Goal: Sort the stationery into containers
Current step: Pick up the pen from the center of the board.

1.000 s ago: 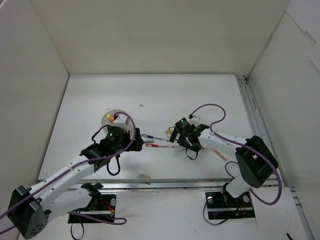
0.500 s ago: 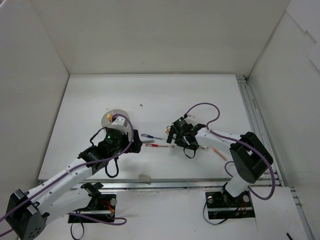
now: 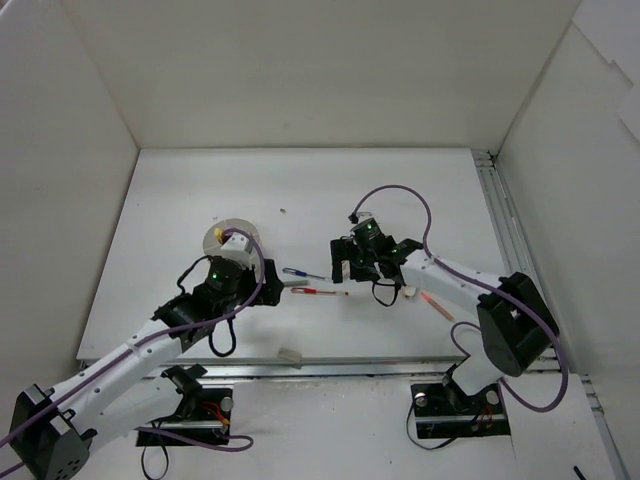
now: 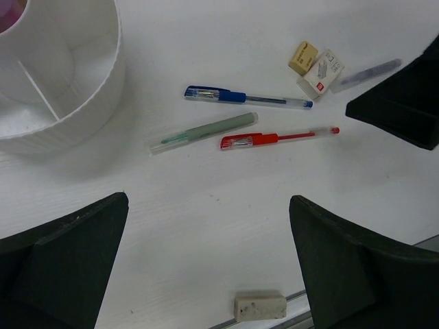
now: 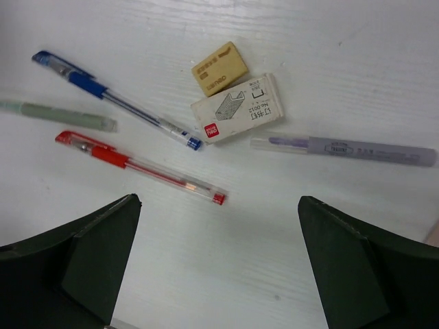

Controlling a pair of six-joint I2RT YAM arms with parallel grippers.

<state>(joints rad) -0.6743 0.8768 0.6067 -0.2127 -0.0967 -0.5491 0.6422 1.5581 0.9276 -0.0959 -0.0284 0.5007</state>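
Tools both gaped wide, with nothing between the fingers of either. Left tool hung over bare table, and the cup sat up to its left with its dividers showing inside. Ahead of it lay three pens: blue pen farthest, then green pen and red pen nearer, the green one's end close to the red one's cap. White eraser sat alone at the table's near edge.

Right tool hovered over the same cluster from the other side, gripping nothing. Below it, tan eraser lay right beside the staple box. The blue pen's tip reached the box's corner, and a purple pen lay just beside the box. Pink marker lay well apart from the cluster, beside the right arm. All of these were on the table, outside the cup.
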